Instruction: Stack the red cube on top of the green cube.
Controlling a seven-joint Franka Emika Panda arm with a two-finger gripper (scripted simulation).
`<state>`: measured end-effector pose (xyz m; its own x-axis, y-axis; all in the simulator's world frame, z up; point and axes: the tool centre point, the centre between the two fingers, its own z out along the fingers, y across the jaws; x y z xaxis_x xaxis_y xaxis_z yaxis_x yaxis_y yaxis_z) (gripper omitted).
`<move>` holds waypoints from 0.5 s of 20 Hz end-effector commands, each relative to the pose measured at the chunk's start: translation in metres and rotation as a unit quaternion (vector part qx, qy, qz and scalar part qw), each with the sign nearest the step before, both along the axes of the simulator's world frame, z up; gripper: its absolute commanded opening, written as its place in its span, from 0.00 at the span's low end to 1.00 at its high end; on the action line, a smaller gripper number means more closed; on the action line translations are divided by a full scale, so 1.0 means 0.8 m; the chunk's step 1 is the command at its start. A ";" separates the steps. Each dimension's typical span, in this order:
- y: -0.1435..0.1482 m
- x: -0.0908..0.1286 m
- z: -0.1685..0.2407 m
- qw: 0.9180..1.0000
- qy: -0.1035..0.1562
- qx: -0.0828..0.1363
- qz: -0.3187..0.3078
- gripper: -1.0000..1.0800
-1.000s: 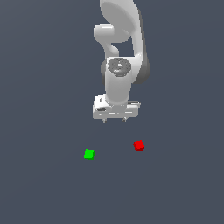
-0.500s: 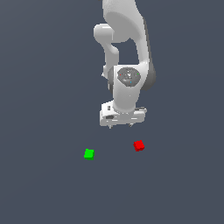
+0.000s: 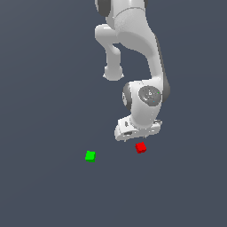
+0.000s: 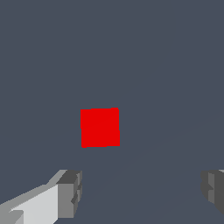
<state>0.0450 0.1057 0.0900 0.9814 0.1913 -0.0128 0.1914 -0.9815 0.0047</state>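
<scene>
The green cube [image 3: 90, 156] sits furthest toward the exterior view's left, a tiny block of flat, saturated green with crisp edges and no markings, its top face a shade brighter than its sides. It rests alone on the plain slate-grey floor [image 3: 40, 190], a matte surface without seams or texture.

Well apart from it, toward the exterior view's right, lies the red cube [image 3: 141, 147], the same size and equally plain: uniform bright red, sharp-cornered, unshaded apart from a slightly darker side face. In the wrist view it shows as a clean red square [image 4: 99, 127] seen from straight above, on bare floor and touching nothing.

Just above the red cube in the exterior view hangs the Panda arm [image 3: 133, 40], its smooth, glossy white rounded links ending in a boxy white hand. The gripper [image 3: 135, 138] hangs close over the cube, its fingers too small to make out from there. The wrist view shows them better: one blocky grey fingertip [image 4: 70, 192] on a white finger body, and a second grey pad at the opposite edge of the frame, with a wide stretch of floor between them. The jaws are spread wide and hold nothing; the red cube lies ahead of the gap, not yet between the pads.
</scene>
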 end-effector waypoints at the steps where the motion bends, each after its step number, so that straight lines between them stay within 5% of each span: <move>1: 0.016 0.010 -0.009 1.000 -0.002 0.001 0.007 0.96; 10: 0.045 0.027 -0.025 1.000 -0.006 0.004 0.020 0.96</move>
